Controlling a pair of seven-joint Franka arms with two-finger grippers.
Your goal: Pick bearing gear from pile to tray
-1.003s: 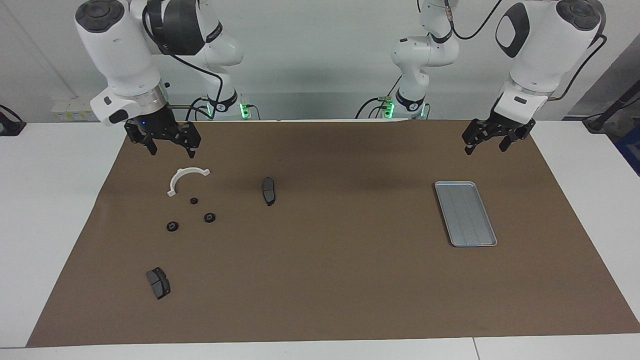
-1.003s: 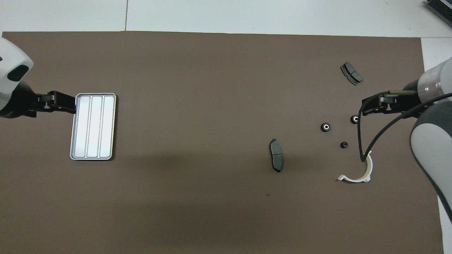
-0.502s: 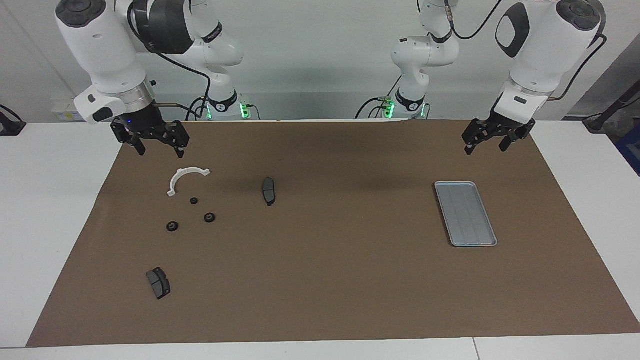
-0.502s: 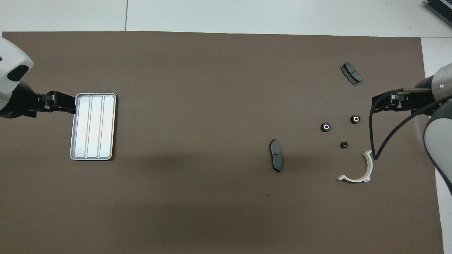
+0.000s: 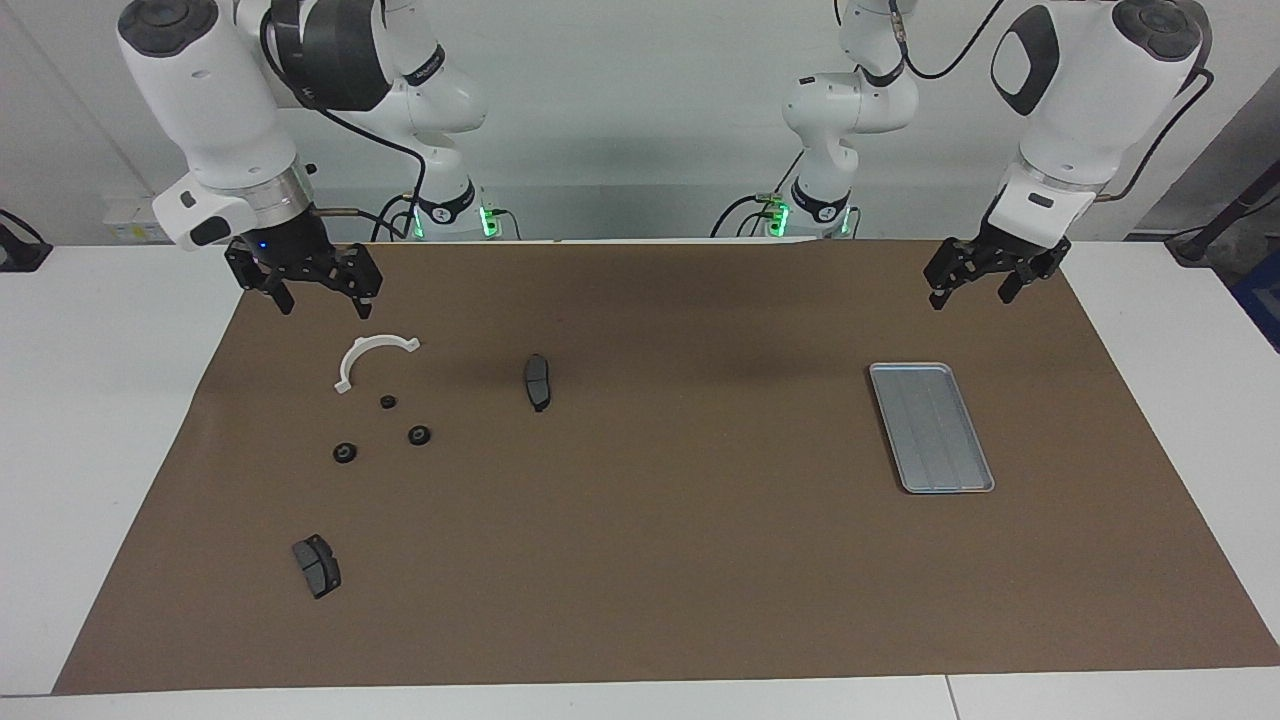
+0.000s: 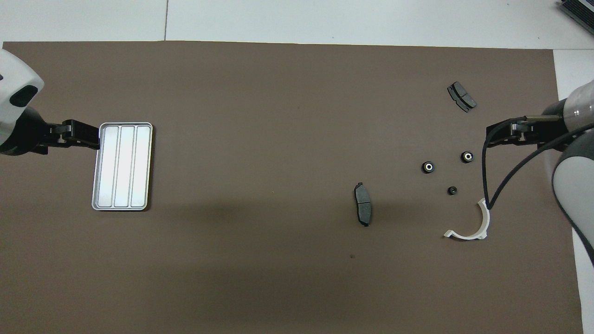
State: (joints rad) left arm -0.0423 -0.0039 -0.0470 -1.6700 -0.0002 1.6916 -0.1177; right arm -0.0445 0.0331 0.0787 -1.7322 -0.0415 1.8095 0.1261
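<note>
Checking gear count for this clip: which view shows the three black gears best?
The overhead view: each of the two larger gears shows its pale centre hole. The facing view shows the same three as plain dark dots.

Surface (image 5: pixel 640 560): covered by a matt brown sheet, paper-like, smooth, no sheen; bare white top showing round its edges.

Tray (image 5: pixel 931 427) (image 6: pixel 122 166): silver-grey metal, bright and reflective from overhead, duller satin in the facing view; lengthwise ribs pressed into the floor.

Gears (image 5: pixel 419 435) (image 6: pixel 428 167): black, matt, the two larger ones with a pale shiny centre in the overhead view.

Brake-pad pieces (image 5: pixel 537 381) (image 6: pixel 363 210): dark grey, dull, slightly grainy-looking.

Arc piece (image 5: pixel 372 356) (image 6: pixel 471 224): white plastic, smooth.

Arm shells: glossy white plastic. Right claw (image 5: pixel 318 293) and left claw (image 5: pixel 973 284): matt black.
</note>
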